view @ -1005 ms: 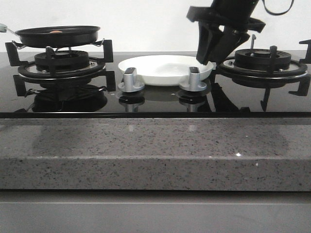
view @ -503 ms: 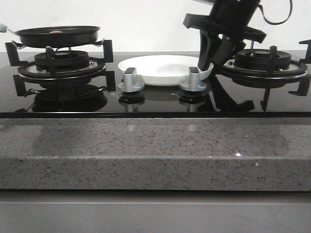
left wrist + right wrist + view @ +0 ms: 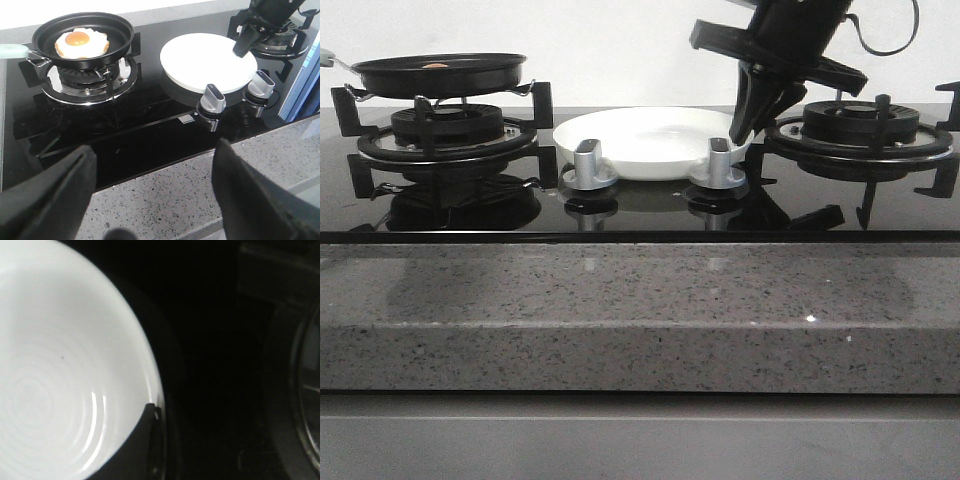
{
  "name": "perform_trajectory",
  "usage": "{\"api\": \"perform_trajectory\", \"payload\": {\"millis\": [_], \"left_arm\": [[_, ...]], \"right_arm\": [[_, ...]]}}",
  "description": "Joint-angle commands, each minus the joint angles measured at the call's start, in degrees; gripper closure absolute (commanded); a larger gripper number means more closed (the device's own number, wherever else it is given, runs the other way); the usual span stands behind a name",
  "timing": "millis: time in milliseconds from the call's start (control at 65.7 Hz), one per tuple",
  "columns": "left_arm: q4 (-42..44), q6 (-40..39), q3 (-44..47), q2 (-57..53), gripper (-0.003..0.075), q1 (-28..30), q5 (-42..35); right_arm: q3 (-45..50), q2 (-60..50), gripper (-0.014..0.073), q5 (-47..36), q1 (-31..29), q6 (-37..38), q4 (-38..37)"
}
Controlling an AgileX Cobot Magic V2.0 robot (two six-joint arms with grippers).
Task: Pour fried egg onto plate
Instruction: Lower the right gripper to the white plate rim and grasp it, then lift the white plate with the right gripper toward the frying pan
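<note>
The fried egg [image 3: 81, 42], white with an orange yolk, lies in the black frying pan [image 3: 117, 31] on the left burner; in the front view only a sliver of the egg [image 3: 436, 65] shows above the pan [image 3: 440, 76]. The white plate [image 3: 640, 140] sits on the glass hob between the burners. My right gripper [image 3: 745, 125] is shut on the plate's right rim; it shows in the left wrist view [image 3: 241, 47] and in the right wrist view [image 3: 157, 440] over the plate [image 3: 60, 365]. My left gripper [image 3: 155, 190] is open and empty above the counter's front edge.
Two silver knobs [image 3: 588, 165] [image 3: 720, 165] stand just in front of the plate. The right burner with its black grate [image 3: 860, 128] is beside my right gripper. The pan's pale handle [image 3: 12, 50] points left. A speckled granite counter [image 3: 640, 310] runs along the front.
My right gripper's fingers have closed on the plate's right rim. The plate has shifted a little to the left and its rim sits slightly higher.
</note>
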Motion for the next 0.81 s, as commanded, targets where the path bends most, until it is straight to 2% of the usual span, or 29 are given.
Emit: {"api": "perform_trajectory", "payload": {"millis": [0, 183, 381, 624, 792], "left_arm": [[-0.2, 0.2, -1.6, 0.7, 0.0229, -0.4, -3.5], [-0.2, 0.2, -1.6, 0.7, 0.0229, -0.4, -3.5], [-0.2, 0.2, -1.6, 0.7, 0.0229, -0.4, -3.5], [-0.2, 0.2, -1.6, 0.7, 0.0229, -0.4, -3.5], [-0.2, 0.2, -1.6, 0.7, 0.0229, -0.4, -3.5]], "right_arm": [[-1.6, -3.3, 0.0653, -0.6, -0.3, 0.4, -0.1], [-1.6, -3.7, 0.0697, -1.4, -0.4, 0.5, -0.1], [-1.6, -5.7, 0.0694, -4.1, -2.1, 1.1, 2.6], [-1.6, -10.6, 0.0694, -6.8, -4.5, 1.1, 13.4], [-1.6, -14.6, 0.0694, -3.5, -4.7, 0.6, 23.3]]}}
